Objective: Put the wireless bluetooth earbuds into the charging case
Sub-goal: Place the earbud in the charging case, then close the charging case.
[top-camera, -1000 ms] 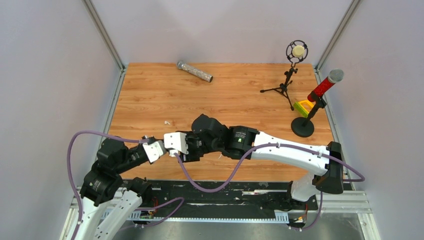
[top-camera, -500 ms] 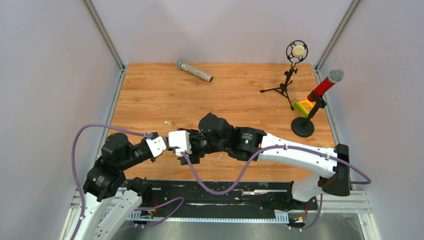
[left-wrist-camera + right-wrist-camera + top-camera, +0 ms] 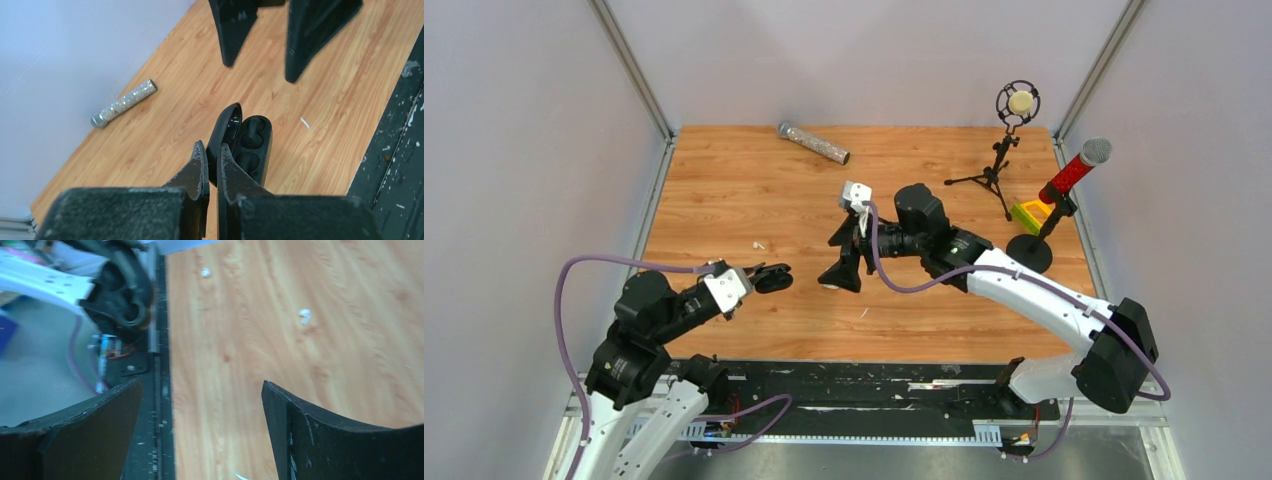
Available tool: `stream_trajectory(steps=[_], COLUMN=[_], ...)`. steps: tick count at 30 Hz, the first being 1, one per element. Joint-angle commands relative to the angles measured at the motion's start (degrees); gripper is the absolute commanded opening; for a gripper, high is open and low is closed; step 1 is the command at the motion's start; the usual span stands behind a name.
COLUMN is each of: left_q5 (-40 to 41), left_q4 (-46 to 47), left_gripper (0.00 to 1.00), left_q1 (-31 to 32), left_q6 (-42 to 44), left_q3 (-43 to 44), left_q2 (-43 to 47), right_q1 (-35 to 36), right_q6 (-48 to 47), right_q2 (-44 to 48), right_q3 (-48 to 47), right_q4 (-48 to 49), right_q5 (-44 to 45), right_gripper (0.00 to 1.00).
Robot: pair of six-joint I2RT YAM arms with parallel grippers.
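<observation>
My left gripper (image 3: 760, 277) (image 3: 211, 147) is shut on the raised lid of the open black charging case (image 3: 774, 276) (image 3: 254, 145), which it holds high over the wood. Dark earbud-like shapes sit in the case's two wells; I cannot tell them from the case's own moulding. No whitish earbud is clearly in view. My right gripper (image 3: 838, 282) (image 3: 201, 385) is open and empty, pointing nearly level toward the case from a short way right of it. Its fingers (image 3: 232, 30) show beyond the case in the left wrist view.
A glittery silver microphone (image 3: 814, 143) (image 3: 124, 103) lies at the back. A mic on a tripod (image 3: 1002, 150) and a red mic on a round stand (image 3: 1044, 215) stand at the back right. White flecks (image 3: 759, 245) (image 3: 304, 315) and a sliver (image 3: 864, 313) lie on the wood.
My right gripper has drawn back from the case, to the right and toward the back, and now stands open. My left gripper still holds the case and has barely moved.
</observation>
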State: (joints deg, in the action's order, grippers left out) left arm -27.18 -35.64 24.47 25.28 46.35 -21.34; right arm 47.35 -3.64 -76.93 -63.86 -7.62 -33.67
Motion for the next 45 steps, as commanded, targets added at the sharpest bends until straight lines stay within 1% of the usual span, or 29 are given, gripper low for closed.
stream_trajectory(steps=[1,4,6,8,11,15,18,23,26,30,34,40,42,45], left_q5=[-1.72,-2.27,-2.6,-3.35,-4.88,-6.25,-7.24,-7.43,-7.86,-8.01,-7.99,-8.13,-8.26,-8.35], left_q4=[5.95,7.51,8.67,9.67,10.92,11.89,12.36,12.79,12.83,12.58,13.19,12.69,12.86,12.82], left_gripper=[0.0,0.0,0.0,0.0,0.0,0.0,0.0,0.0,0.0,0.0,0.0,0.0,0.0,0.0], left_q1=[0.05,0.03,0.05,0.05,0.05,0.05,0.04,0.05,0.05,0.05,0.05,0.05,0.05,0.05], left_q6=[-4.3,-5.56,-6.94,-8.19,-10.18,-11.72,-12.51,-12.51,-12.29,-11.78,-12.01,-11.3,-11.37,-11.14], left_q3=[2.57,2.68,2.76,2.85,2.87,2.94,2.88,2.72,2.61,2.54,2.28,2.17,2.1,2.0], left_q2=[0.06,0.14,0.11,0.09,-0.07,-0.35,-0.47,-0.57,-0.55,-0.55,-0.48,-0.41,-0.4,-0.3], right_q1=[1.43,1.58,2.16,3.29,4.81,5.03,5.41,5.97,6.01,6.0,6.08,6.09,6.15,6.09], right_q6=[11.43,14.78,16.2,16.53,16.09,18.04,17.87,17.91,18.34,19.08,19.35,19.33,19.46,19.5], right_q2=[0.53,-0.63,-0.53,-0.68,-2.11,-4.33,-5.26,-6.18,-6.68,-7.23,-7.95,-8.02,-7.98,-8.09], right_q3=[3.0,4.73,6.38,7.8,7.33,6.63,5.14,4.12,3.71,3.26,2.47,2.29,2.24,1.92], right_q4=[17.77,24.43,29.91,34.15,35.75,38.93,38.75,39.16,39.92,40.89,41.21,41.78,41.95,42.07], right_q5=[-12.68,-15.59,-15.64,-15.19,-13.93,-15.85,-16.84,-17.73,-17.74,-18.44,-19.03,-19.41,-19.54,-20.45], right_gripper=[0.91,0.84,0.8,0.79,0.75,0.69,0.66,0.52,0.47,0.46,0.38,0.36,0.3,0.14])
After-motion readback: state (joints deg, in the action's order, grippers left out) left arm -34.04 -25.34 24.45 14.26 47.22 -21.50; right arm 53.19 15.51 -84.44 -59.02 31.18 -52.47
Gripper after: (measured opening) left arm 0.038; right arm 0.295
